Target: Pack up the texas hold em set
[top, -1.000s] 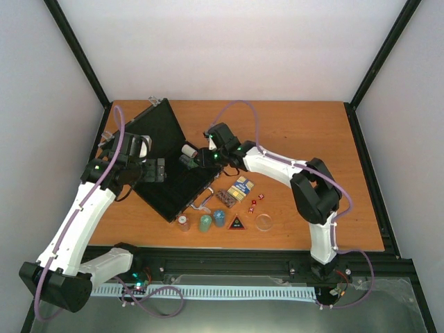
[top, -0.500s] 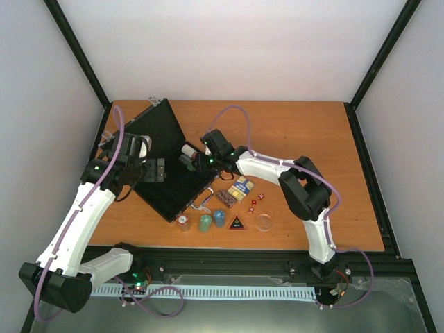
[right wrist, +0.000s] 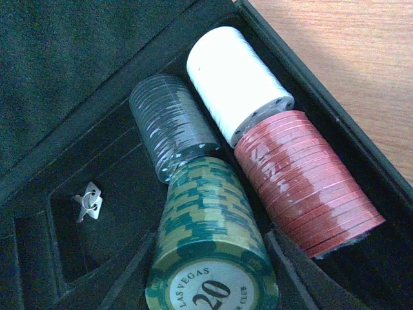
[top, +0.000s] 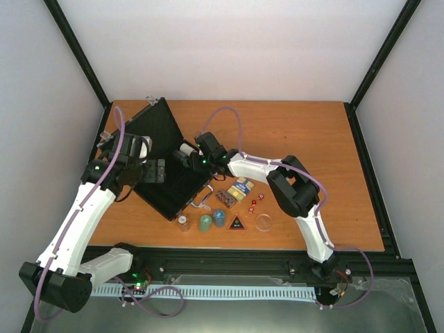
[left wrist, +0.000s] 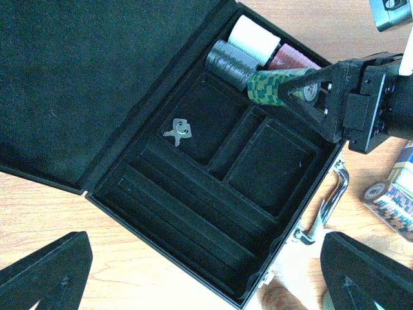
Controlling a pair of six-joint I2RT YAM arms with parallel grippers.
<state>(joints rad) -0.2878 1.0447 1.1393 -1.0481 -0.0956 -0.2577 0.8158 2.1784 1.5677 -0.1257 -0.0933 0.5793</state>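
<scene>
The open black case (top: 156,128) lies on the wooden table (top: 312,139), under both grippers. The left gripper (top: 158,171) hovers over its tray, fingers spread wide and holding nothing. The right gripper (left wrist: 287,87) is clamped on a green chip stack (right wrist: 206,219). Just beyond its fingertips lie the grey stack (right wrist: 171,135), white stack (right wrist: 235,81) and red stack (right wrist: 303,187) in the case's corner. A small key (right wrist: 87,201) rests in a compartment left of the held stack, as the right wrist camera sees it.
</scene>
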